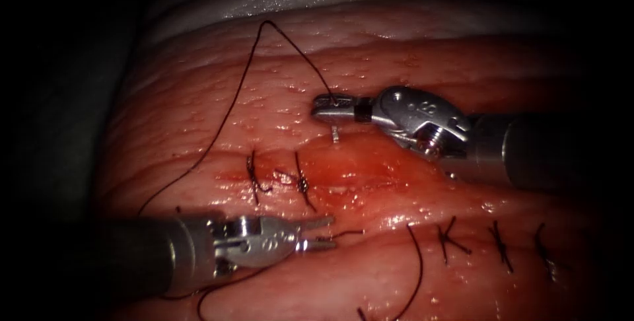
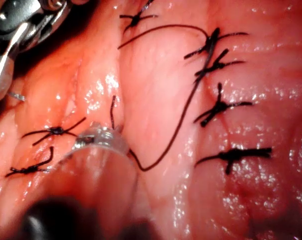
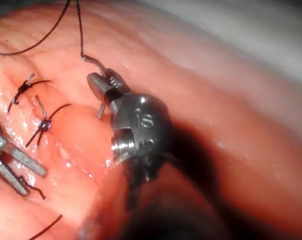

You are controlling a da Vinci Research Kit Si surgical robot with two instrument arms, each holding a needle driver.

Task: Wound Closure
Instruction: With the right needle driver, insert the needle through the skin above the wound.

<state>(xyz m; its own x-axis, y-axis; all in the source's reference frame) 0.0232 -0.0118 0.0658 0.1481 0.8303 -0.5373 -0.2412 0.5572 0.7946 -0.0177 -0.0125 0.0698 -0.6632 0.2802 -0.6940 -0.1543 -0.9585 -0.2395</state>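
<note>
Right tool (image 1: 323,106): it comes in from the right, above the cut; its fingers (image 1: 330,111) are pressed together, pinching the curved needle.
Needle (image 1: 335,133): held crosswise in the right tool's fingers near its thread end. A short silver length sticks out below the fingers toward the cut, and a small curved piece rises on the far side of the fingers where the thread joins. In the right wrist view the needle (image 3: 101,107) is clear of the tissue surface; its tip cannot be made out.
Thread (image 1: 228,113): a dark strand leaves the needle at the right tool's fingers, climbs to a peak on the upper tissue, then runs down and left to pass behind the left tool's shaft. Another loop lies below the left tool's fingers, on the lower tissue.
Left tool (image 1: 327,232): it comes in from the left, below the cut; its fingers (image 1: 316,223) are spread a little and hold nothing. A short dark thread end (image 1: 347,234) lies just beyond their tips.
Cut (image 1: 370,176): a wet red strip between the two tools' fingers, with red fluid pooled along it.
Stitches at the cut (image 1: 277,181): two tied knots with short ends, just above the left tool's fingers and left of the right tool's.
Stitches on the lower tissue (image 1: 502,245): a row of tied knots well to the right of the left tool's fingers.
Tissue (image 1: 396,50): pale pink, glistening pork belly.
</note>
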